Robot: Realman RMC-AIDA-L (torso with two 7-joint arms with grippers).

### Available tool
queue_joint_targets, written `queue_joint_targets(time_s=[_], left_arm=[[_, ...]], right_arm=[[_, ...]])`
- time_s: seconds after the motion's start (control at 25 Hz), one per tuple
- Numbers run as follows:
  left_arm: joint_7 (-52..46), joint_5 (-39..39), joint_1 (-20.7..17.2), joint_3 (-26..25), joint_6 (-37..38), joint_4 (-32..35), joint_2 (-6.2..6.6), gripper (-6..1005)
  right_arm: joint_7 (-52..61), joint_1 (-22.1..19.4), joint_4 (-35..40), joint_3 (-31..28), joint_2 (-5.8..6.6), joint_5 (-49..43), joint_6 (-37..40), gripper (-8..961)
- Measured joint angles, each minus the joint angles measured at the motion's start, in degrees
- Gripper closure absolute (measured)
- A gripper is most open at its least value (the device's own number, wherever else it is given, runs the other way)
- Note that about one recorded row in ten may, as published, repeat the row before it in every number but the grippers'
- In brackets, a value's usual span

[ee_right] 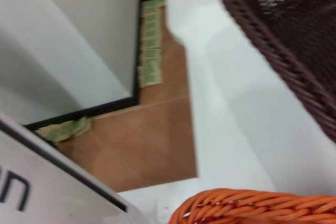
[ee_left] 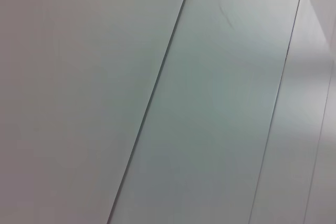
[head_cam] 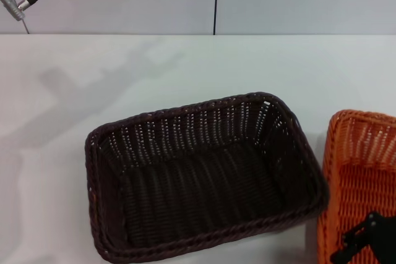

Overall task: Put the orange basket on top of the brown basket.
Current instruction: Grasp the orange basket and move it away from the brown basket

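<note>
On bench: brown basket (head_cam: 204, 177) centre, orange basket (head_cam: 359, 190) just beside, on its right | R gripper (head_cam: 365, 239) over orange basket, grip state can't tell | L gripper unseen | risk: weak rim hold, basket tilts/slips on lift

Dark brown basket (head_cam: 204, 180) upright, empty, orange basket (head_cam: 362, 171) just beside, apart

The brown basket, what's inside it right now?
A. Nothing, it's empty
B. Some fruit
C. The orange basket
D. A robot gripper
A. In the head view the brown basket shows only its bare woven bottom, while the orange basket sits apart on the table to its right, with the right gripper down over that orange one.
</note>
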State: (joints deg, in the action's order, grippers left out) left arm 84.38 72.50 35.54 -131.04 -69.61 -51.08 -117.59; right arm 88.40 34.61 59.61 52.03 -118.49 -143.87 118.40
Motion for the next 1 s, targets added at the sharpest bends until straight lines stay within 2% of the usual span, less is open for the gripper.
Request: queue_joint_targets(time_s=[0.16, 0.2, 0.24, 0.28, 0.4, 0.44, 0.48, 0.52, 0.6, 0.64, 0.68, 0.84, 1.0], left_arm=[[-0.1, 0.0, 0.0, 0.0, 0.0, 0.2, 0.00, 162], [-0.1, 0.0, 0.0, 0.0, 0.0, 0.2, 0.00, 162], [-0.1, 0.0, 0.0, 0.0, 0.0, 0.2, 0.00, 162], [-0.1, 0.0, 0.0, 0.0, 0.0, 0.2, 0.00, 162], [0.0, 0.0, -0.1, 0.0, 0.0, 0.4, 0.00, 162], [0.0, 0.0, -0.1, 0.0, 0.0, 0.5, 0.00, 162], [0.0, 0.0, -0.1, 0.0, 0.0, 0.5, 0.00, 162], [0.2, 0.0, 0.1, 0.0, 0.0, 0.6, 0.00, 162], [0.2, 0.0, 0.3, 0.0, 0.0, 0.7, 0.00, 162], [0.3, 0.0, 0.4, 0.1, 0.1, 0.9, 0.00, 162], [0.3, 0.0, 0.4, 0.1, 0.1, 0.9, 0.00, 162], [0.3, 0.0, 0.6, 0.4, 0.1, 1.3, -0.06, 162], [0.2, 0.0, 0.4, 0.4, 0.1, 2.3, -0.12, 162]], right_arm=[[0.1, 0.1, 0.8, -1.6, 0.29, 0.8, 1.2, 264], [0.1, 0.1, 1.5, -3.0, 0.59, 0.8, 1.5, 264], [0.1, 0.2, 3.7, -6.8, 1.77, 0.9, 1.7, 264], [0.1, 0.2, 3.7, -6.8, 1.77, 0.9, 1.7, 264], [0.1, 1.3, 6.4, -14.5, 4.91, 1.2, 0.9, 264], [0.1, 2.7, 6.0, -19.0, 8.08, 2.1, -0.8, 264], [0.1, 2.7, 6.0, -19.0, 8.08, 2.1, -0.8, 264], [0.1, 3.4, 5.3, -20.9, 9.74, 2.7, -2.1, 264], [0.1, 4.2, 3.9, -22.8, 12.02, 3.4, -5.6, 264], [0.1, 4.5, 3.0, -23.4, 13.55, 3.5, -10.2, 264], [0.1, 4.5, 3.0, -23.4, 13.55, 3.5, -10.2, 264], [0.1, 4.9, 0.0, -21.8, 15.07, 2.3, -17.2, 264], [-0.4, 4.9, -2.1, -17.6, 14.58, -1.5, -23.0, 264]])
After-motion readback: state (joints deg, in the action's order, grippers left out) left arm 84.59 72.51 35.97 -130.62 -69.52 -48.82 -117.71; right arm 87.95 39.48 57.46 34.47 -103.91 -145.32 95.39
